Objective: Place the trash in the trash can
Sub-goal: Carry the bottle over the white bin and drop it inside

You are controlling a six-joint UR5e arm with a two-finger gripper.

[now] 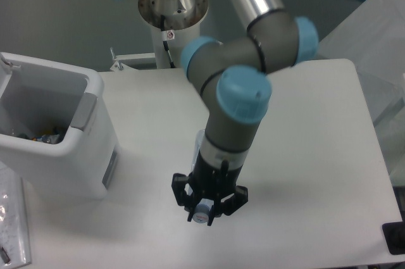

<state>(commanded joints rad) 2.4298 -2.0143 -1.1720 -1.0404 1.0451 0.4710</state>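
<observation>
Tool point(207, 209) grips the bottle point(204, 213), its cap showing between the fingers.

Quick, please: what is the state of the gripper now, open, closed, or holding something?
Gripper: closed on the bottle, lifted above the table; its pale cap end and part of its clear body show.
</observation>
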